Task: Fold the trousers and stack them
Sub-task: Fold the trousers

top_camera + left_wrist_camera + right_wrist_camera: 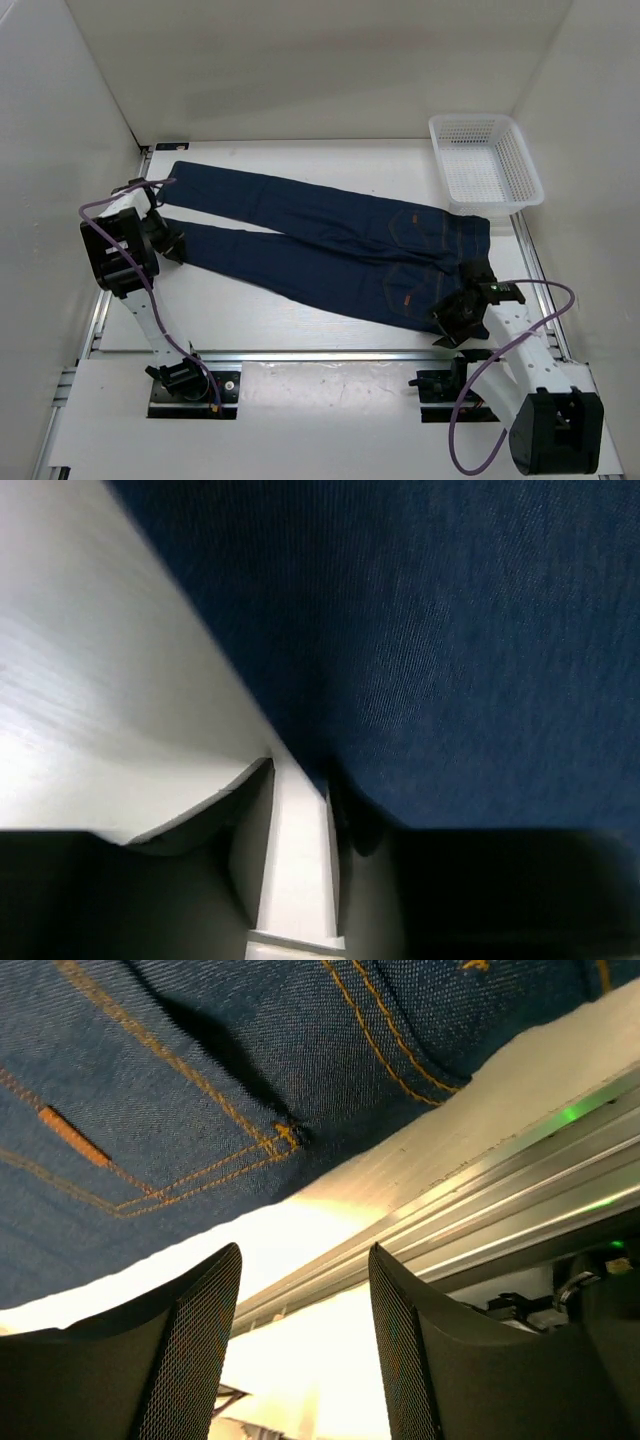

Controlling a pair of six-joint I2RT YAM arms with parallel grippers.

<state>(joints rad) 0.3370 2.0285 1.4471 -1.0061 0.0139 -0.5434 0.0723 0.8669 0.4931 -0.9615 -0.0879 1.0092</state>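
The dark navy trousers (330,240) lie spread flat across the table, legs running to the far left and waistband at the right. My left gripper (172,243) sits at the cuff end of the near leg. In the left wrist view denim (450,630) fills the upper right, and the left gripper (300,775) is nearly closed, with bare white table showing between its dark fingers and the cloth edge against the right one. My right gripper (452,318) hovers at the near edge of the waist. It is open (305,1255) and holds nothing, just short of the back pocket (200,1080) with orange stitching.
A white mesh basket (485,160) stands at the back right, beside the waistband. An aluminium rail (300,355) runs along the table's near edge, close under the right gripper (480,1220). White walls enclose the left, back and right sides.
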